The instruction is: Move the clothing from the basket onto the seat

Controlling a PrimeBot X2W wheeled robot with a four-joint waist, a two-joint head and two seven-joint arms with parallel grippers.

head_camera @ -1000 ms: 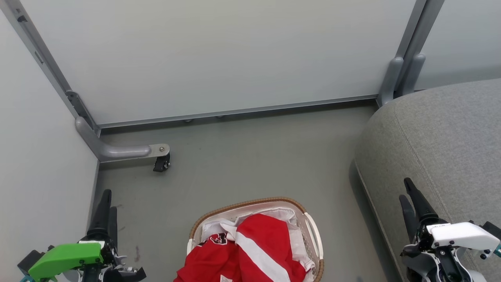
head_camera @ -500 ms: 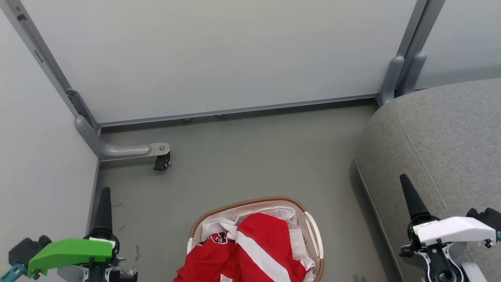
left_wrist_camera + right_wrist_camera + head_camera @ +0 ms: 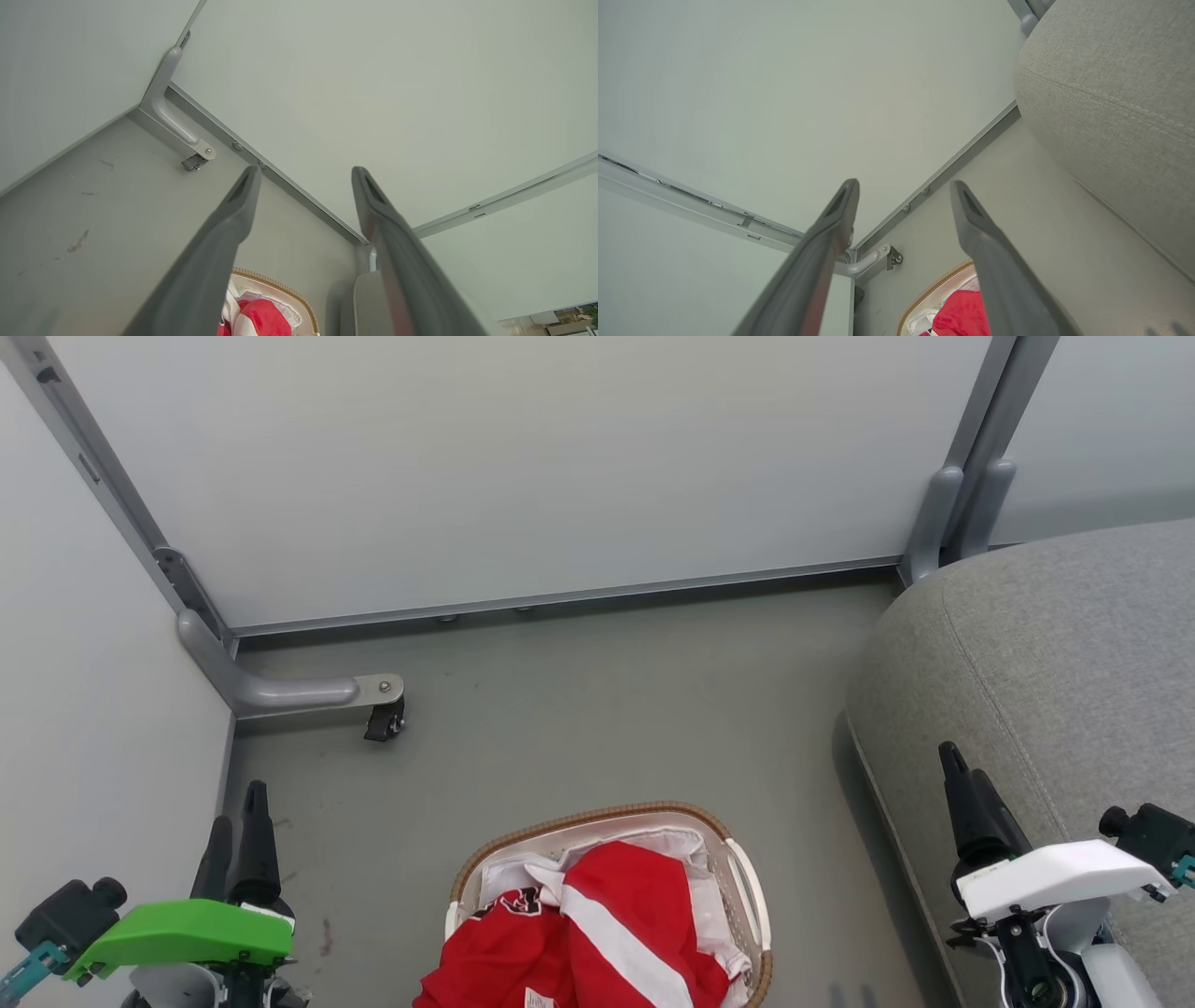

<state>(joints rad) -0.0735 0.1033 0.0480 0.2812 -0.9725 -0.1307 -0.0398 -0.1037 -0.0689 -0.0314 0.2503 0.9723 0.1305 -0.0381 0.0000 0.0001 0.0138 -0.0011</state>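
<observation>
The cream basket with its brown woven rim stands on the floor at the bottom centre of the head view. Red clothing with a white stripe is piled inside and spills over its near edge. The grey seat fills the right side. My left gripper hangs open at the lower left, well left of the basket. My right gripper stands open over the seat's front edge. Both wrist views show spread, empty fingers, with the basket and clothing low between them.
Pale partition panels close the space at the back and left. A grey panel foot with a black caster juts onto the floor at the left. Grey posts stand at the back right beside the seat. Bare floor lies between basket and back panel.
Both grippers have rolled about their wrists and shifted slightly; the right one has risen a little in the view. Basket and clothing have not moved.
</observation>
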